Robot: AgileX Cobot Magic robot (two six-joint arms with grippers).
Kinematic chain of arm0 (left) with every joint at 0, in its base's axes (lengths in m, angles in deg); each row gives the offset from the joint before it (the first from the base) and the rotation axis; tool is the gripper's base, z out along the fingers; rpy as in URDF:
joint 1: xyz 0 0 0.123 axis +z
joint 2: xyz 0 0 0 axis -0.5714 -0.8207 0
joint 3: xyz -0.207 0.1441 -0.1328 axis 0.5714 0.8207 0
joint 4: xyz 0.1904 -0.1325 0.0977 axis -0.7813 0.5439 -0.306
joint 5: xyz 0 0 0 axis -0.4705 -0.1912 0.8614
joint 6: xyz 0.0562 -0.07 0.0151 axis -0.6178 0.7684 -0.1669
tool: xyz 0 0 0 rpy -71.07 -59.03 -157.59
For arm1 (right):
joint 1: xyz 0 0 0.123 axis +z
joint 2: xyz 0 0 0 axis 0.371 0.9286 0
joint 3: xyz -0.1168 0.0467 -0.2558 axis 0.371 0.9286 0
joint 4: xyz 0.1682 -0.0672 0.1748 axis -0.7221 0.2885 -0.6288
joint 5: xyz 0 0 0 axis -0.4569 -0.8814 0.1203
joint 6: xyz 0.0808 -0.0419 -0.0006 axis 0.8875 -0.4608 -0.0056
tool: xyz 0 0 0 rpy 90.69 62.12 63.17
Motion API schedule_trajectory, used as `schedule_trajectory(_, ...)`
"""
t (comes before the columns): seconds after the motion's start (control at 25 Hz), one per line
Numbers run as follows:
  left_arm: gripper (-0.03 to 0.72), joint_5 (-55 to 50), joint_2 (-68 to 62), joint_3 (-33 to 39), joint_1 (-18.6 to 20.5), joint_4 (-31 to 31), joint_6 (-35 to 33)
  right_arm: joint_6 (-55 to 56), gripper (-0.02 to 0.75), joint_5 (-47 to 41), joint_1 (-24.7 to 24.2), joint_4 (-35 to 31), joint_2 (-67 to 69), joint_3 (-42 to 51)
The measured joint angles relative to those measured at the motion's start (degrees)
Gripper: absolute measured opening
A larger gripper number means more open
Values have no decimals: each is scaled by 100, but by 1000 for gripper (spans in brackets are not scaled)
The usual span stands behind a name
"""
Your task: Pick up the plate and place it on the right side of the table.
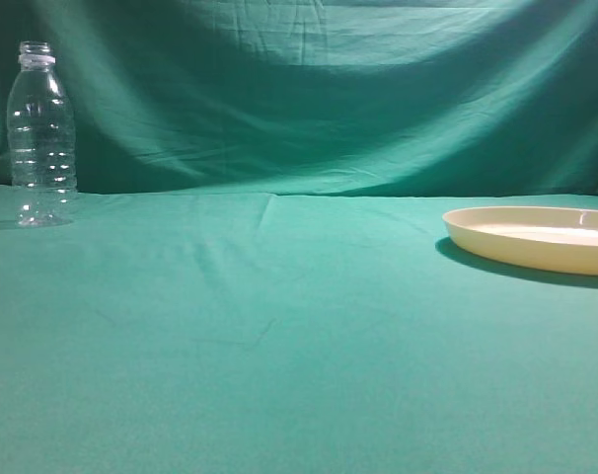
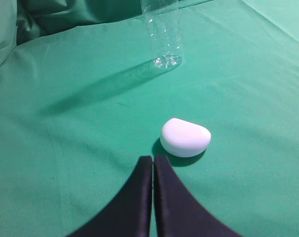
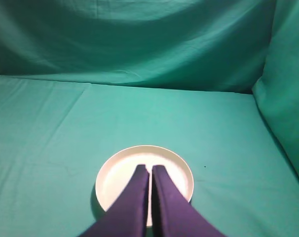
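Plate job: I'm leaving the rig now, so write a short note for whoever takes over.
Left end effector: shut, empty, above the cloth near a small white object; the clear bottle stands upright at far left.
Right end effector: shut, empty, above the plate; contact cannot be judged.
The plate lies flat on the table at the right edge of the exterior view, nothing on it.
Done: the plate appears to be on the right side already.
Left: probably only confirm placement and pull the arms back.
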Motion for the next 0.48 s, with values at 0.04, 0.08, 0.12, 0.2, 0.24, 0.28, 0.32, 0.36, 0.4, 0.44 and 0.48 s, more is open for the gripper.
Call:
schedule_trajectory(0.04, 0, 0, 0, 0, 0, 0, 0, -9, 0, 234, 0, 0, -104, 295)
schedule_trajectory(0.08, 0, 0, 0, 0, 0, 0, 0, -13, 0, 479, 0, 4, -212, 606)
schedule_trajectory(0.12, 0, 0, 0, 0, 0, 0, 0, -13, 0, 704, 0, 14, -370, 872)
schedule_trajectory(0.2, 0, 0, 0, 0, 0, 0, 0, -22, 0, 1092, 0, 57, -747, 1502)
schedule_trajectory(0.24, 0, 0, 0, 0, 0, 0, 0, -22, 0, 1258, 0, 100, -921, 1752)
schedule_trajectory(0.28, 0, 0, 0, 0, 0, 0, 0, -22, 0, 1388, 0, 131, -1120, 2032)
schedule_trajectory(0.32, 0, 0, 0, 0, 0, 0, 0, -22, 0, 1500, 0, 160, -1305, 2295)
schedule_trajectory(0.36, 0, 0, 0, 0, 0, 0, 0, -25, 0, 1621, 0, 173, -1424, 2533)
schedule_trajectory(0.4, 0, 0, 0, 0, 0, 0, 0, -25, 0, 1727, 0, 182, -1460, 2719)
schedule_trajectory(0.44, 0, 0, 0, 0, 0, 0, 0, -25, 0, 1810, 0, 182, -1476, 2919)
schedule_trajectory(0.48, 0, 0, 0, 0, 0, 0, 0, -25, 0, 1851, 0, 185, -1486, 3097)
